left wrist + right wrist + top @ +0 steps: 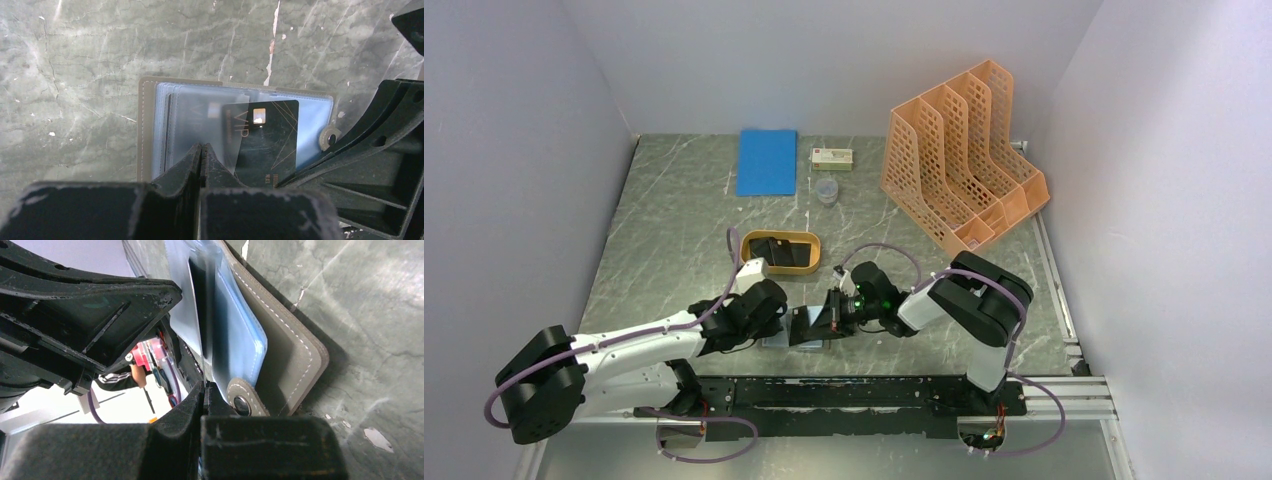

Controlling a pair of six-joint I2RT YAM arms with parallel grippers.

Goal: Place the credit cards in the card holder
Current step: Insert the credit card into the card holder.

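Observation:
The card holder (807, 345) lies open on the table between my two grippers, its grey-brown cover (145, 130) under several clear bluish sleeves. A black credit card (265, 140) marked VIP sits partly inside a sleeve. My left gripper (201, 149) is shut on a clear sleeve at the holder's near edge; it also shows in the top view (776, 318). My right gripper (205, 387) is shut on the black card (199, 305), seen edge-on, beside the holder's snap tab (241, 401); it also shows in the top view (824, 322). More dark cards (781, 250) lie in the orange oval tray (780, 268).
An orange perforated file rack (964, 165) stands at the back right. A blue notebook (766, 162), a small box (832, 157) and a small clear cup (826, 191) are at the back. The right gripper's body (390, 150) crowds the holder's right side.

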